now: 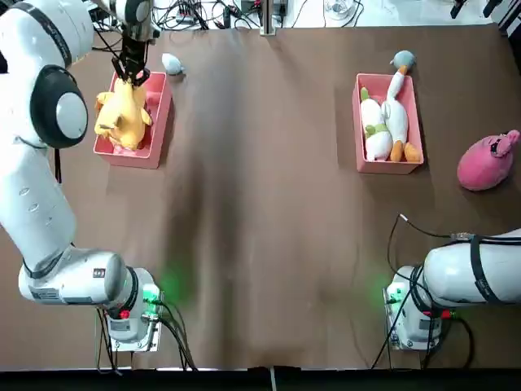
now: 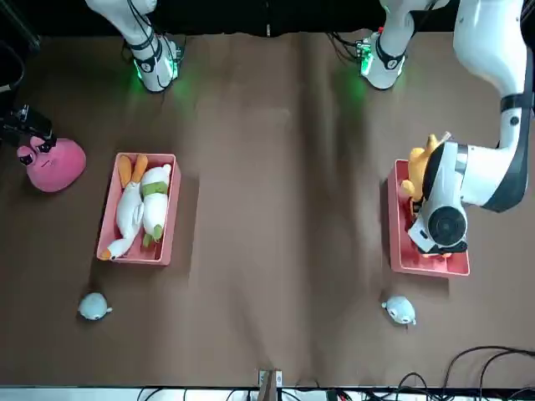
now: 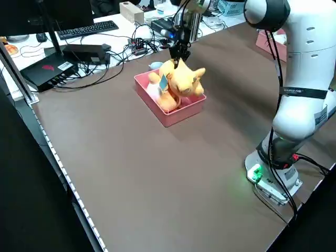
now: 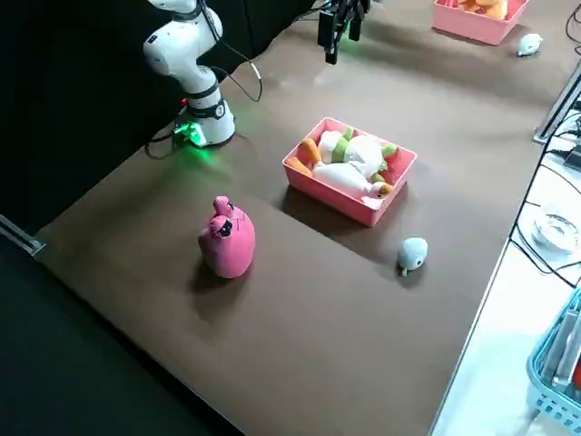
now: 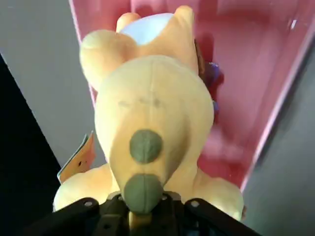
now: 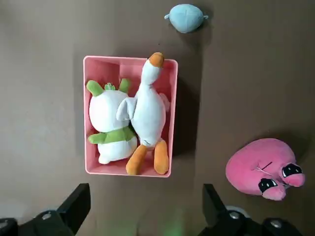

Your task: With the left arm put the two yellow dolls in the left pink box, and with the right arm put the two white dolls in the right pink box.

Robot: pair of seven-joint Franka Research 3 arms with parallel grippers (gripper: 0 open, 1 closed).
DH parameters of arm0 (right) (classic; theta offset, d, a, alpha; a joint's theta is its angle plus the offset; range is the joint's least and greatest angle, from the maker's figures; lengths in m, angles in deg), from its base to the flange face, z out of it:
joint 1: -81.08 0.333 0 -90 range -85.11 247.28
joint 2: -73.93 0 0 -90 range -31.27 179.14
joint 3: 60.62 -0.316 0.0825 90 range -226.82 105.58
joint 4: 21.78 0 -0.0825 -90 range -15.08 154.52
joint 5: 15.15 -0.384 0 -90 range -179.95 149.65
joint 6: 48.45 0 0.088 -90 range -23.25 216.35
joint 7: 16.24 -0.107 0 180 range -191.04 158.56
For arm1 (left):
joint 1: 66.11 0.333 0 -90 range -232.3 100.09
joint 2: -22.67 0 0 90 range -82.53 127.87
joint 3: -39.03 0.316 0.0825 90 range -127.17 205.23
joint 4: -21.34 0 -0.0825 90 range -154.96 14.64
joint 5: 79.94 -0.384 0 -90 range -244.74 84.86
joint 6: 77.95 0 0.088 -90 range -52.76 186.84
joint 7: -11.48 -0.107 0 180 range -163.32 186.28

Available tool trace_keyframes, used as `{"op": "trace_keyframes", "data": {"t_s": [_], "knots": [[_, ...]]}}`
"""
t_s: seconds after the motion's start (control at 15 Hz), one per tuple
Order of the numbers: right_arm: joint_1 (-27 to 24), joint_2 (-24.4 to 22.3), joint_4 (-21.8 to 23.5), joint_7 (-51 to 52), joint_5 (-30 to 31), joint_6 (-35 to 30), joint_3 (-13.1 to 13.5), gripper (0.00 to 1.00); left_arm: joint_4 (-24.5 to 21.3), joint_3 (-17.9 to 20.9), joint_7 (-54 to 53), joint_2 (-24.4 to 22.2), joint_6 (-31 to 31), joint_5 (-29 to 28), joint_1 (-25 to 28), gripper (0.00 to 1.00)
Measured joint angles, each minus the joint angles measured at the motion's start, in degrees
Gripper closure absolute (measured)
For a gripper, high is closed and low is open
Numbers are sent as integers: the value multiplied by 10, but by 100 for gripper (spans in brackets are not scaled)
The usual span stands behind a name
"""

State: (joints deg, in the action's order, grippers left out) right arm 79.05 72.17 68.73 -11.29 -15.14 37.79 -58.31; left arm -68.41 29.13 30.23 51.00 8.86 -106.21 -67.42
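Doll [image 5: 152, 108] partly hidden beneath left gripper [image 1: 132, 77].

We see a plump yellow doll [image 1: 122, 114] with a rounded snout and dark nose lying in the left pink box [image 1: 157, 138], toward its left side; we cannot clearly tell a second yellow doll apart. In the right pink box [image 1: 381, 166], we see a white doll with green ears and scarf [image 1: 376, 134] lying left of a long-necked white doll [image 1: 396, 120], its orange feet near, its orange bill at the far rim.
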Motion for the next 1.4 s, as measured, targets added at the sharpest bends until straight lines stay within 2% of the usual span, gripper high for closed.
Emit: {"op": "trace_keyframes", "data": {"t_s": [0.2, 0.6, 0.8, 1.2, 1.27, 1.4], "knots": [[0, 0, 0, -1, -1, 0, 0, 0, 0, 0, 8, 25, 19, 0, 7, 87], [0, 0, -1, -2, -1, 6, 0, 0, 0, -4, 42, 39, 48, 7, 2, 85], [0, 0, -6, -2, 0, 8, 0, 0, 0, -4, 44, 43, 52, 7, 1, 66], [-1, 0, -24, -2, 0, 8, 0, 1, 15, -8, 44, 32, 53, 7, 1, 7], [-1, 0, -24, -2, 0, 8, 0, 1, 16, -9, 44, 25, 54, 7, 1, 0], [-2, 0, -24, -2, 0, 8, 1, 1, 18, -10, 44, 9, 54, 7, 1, 0]]}}
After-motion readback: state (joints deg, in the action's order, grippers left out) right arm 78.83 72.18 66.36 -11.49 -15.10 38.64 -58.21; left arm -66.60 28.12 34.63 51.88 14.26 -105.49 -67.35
